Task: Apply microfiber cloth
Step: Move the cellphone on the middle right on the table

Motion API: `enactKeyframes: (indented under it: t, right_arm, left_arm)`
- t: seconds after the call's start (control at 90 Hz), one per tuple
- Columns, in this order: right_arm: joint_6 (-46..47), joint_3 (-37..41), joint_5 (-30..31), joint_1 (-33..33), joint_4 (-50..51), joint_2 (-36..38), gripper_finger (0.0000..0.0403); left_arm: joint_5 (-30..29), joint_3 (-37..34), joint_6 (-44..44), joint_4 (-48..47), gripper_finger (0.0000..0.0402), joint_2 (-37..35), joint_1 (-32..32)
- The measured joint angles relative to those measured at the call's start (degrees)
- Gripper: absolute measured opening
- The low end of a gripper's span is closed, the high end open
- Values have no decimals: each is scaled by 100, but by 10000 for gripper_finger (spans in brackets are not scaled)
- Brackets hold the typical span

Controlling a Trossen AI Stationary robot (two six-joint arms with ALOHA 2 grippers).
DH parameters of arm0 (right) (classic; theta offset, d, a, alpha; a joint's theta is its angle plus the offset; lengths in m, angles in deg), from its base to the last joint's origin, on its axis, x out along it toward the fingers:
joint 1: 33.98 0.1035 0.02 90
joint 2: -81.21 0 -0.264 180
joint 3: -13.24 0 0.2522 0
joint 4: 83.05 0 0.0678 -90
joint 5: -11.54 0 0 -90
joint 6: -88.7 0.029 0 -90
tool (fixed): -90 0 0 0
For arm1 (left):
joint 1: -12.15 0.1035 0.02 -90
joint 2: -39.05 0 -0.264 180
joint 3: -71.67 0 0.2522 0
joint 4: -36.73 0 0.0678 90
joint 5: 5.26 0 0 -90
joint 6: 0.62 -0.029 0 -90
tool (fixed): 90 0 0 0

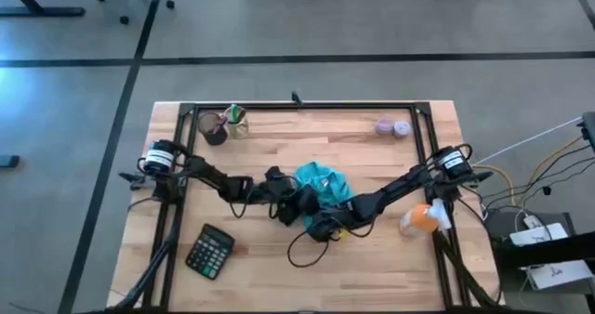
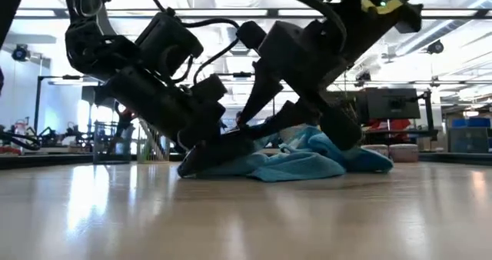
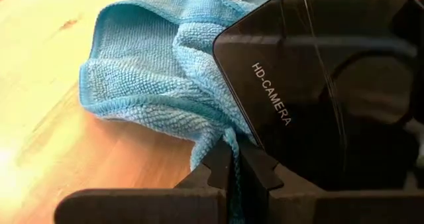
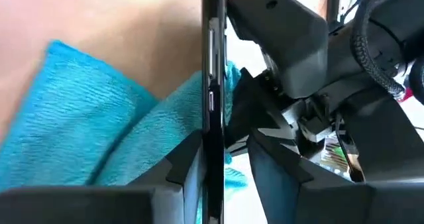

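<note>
The turquoise microfiber cloth lies crumpled on the wooden table near its middle, also seen in the low view. My left gripper is shut on the cloth's near edge. Right beside it, a glossy black phone marked HD-CAMERA is up against the cloth. My right gripper is shut on the phone, which shows edge-on in the right wrist view. In the high view the two grippers meet at the cloth's near side. My left gripper pinches a thin hanging corner of the cloth's edge between its two fingertips. The rest of the cloth lies bunched on the table beyond the fingers. My right gripper pinches the phone by its two flat faces, one finger on each side. The phone runs forward along the fingers, edge-on to the camera. Its far part lies against the cloth.
A black calculator lies at the near left. An orange bottle with a white top lies at the right. A cup with pens stands at the far left, a purple item at the far right. A black cable loop lies near the grippers.
</note>
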Motion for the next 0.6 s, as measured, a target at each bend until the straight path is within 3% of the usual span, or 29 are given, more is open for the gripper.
enactKeyframes:
  t: [0.178,0.333,0.511,0.6]
  right_arm:
    - [-20,-20,-188,-77,-91,11,114]
    - [303,-24,-186,-163,120,18,83]
    - [1141,-219,-394,-218,1136,26,18]
    - [1630,-402,-532,-248,1919,33,10]
  left_arm:
    - [202,39,-391,-144,0,-333,-24]
    - [364,17,-872,-290,0,-508,-33]
    - [443,30,-1029,-715,0,-811,-36]
    - [425,30,-1127,-1089,0,-1052,15]
